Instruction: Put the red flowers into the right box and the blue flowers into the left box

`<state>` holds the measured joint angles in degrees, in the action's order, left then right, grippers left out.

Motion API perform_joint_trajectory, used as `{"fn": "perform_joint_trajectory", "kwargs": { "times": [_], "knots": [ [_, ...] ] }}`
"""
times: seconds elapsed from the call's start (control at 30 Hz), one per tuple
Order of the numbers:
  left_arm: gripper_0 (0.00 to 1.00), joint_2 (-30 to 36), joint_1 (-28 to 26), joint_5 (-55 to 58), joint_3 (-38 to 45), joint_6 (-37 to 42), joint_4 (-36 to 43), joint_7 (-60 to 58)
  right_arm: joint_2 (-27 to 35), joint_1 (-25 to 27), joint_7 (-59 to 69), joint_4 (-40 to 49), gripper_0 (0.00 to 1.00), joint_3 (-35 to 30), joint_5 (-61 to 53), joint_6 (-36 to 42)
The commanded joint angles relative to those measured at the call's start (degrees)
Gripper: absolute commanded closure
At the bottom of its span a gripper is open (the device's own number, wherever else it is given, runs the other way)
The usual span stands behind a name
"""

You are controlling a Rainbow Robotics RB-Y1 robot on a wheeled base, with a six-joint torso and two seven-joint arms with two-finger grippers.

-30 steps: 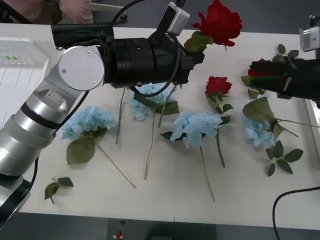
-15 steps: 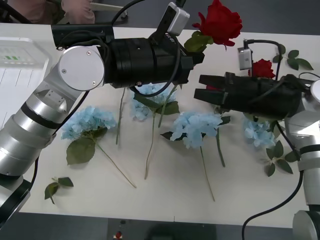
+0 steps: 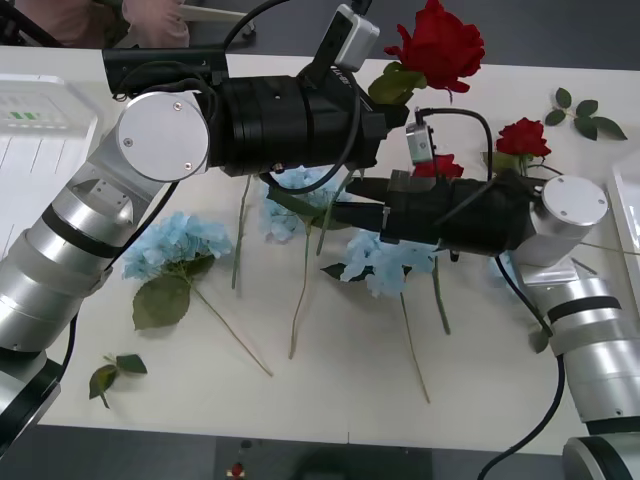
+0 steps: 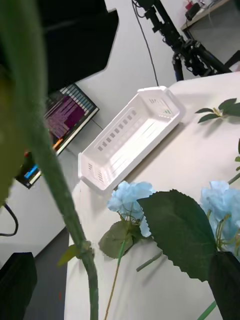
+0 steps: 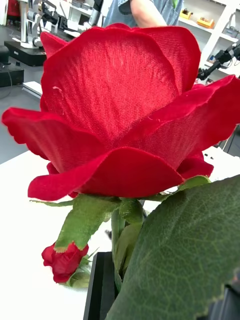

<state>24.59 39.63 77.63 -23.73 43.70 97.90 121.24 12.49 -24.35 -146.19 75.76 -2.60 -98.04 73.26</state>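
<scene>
I hold one rose point(image 3: 437, 45) aloft, my left gripper point(image 3: 385, 105) clamped on its stem, fingers together. My right gripper point(image 3: 345, 200) reaches under it, fingers apart around the hanging stem point(image 4: 47, 150): a handover, I judge. Next, close right, release left, carry to the right box point(image 3: 626, 200). I count three red roses, four blue hydrangeas on the tabletop point(image 3: 330, 400).

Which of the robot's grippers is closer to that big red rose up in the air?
Left. The left gripper is shut on the raised red rose's stem just under the head; the right gripper is open, lower, over the blue flowers.
</scene>
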Motion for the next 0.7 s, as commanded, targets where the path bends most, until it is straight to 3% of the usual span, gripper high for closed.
{"fn": "perform_joint_trajectory", "kwargs": {
  "times": [0.03,0.2,0.23,0.3,0.33,0.7],
  "knots": [
    [1.00,-0.2,1.0,0.4,-0.3,0.2,2.1,-2.3,-0.5,0.4,-1.7,0.6,0.00,1.0,-0.9,-1.2],
    [1.00,-0.2,1.0,0.4,-0.3,0.2,2.1,-2.3,-0.5,0.4,-1.4,0.6,0.00,2.7,-1.9,-3.0],
    [1.00,-0.2,1.0,0.4,-0.3,0.2,2.1,-2.3,-0.5,0.4,-1.3,0.7,0.41,2.9,-2.2,-3.5],
    [1.00,-0.2,1.0,0.4,-0.3,0.2,2.1,-2.3,-0.5,0.4,-0.8,0.6,0.95,3.4,-2.6,-4.0],
    [1.00,-0.2,1.0,0.4,-0.3,0.2,2.1,-2.3,-0.5,0.4,-0.6,0.6,1.00,3.7,-2.9,-4.4],
    [1.00,-0.2,1.0,0.4,-0.3,0.2,2.1,-2.3,-0.3,0.4,0.3,0.7,1.00,4.2,-5.5,-4.4]
  ]
}}
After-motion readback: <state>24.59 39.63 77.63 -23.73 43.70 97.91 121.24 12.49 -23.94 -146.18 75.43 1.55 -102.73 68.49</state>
